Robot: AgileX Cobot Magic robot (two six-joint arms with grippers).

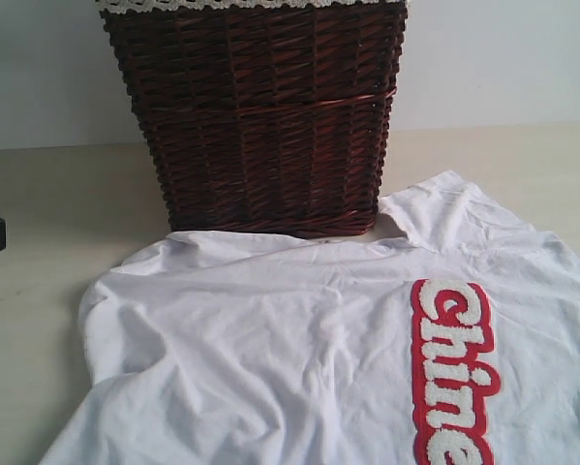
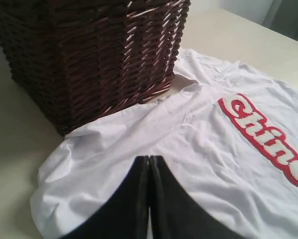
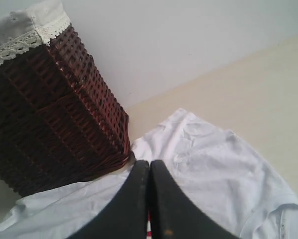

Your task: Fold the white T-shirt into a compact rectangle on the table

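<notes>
**Shirt spread out, both grippers closed**

White T-shirt (image 1: 299, 358) is lying wrinkled on the table (image 1: 38, 291), red lettering (image 1: 454, 378) facing up at its 3 o'clock side. Basket (image 1: 260, 116) is standing at its 12 o'clock. Left gripper (image 2: 149, 163) and right gripper (image 3: 149, 167) are hovering over the cloth, jaws together, gripping nothing.

white T-shirt (image 1: 270, 329): bottom cropped; lettering (image 1: 454, 373): end cropped; basket (image 1: 260, 116): top cropped

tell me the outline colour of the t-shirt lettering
Thick red, around fuzzy white lettering on the white cotton T-shirt; exterior view shows it best.
</notes>
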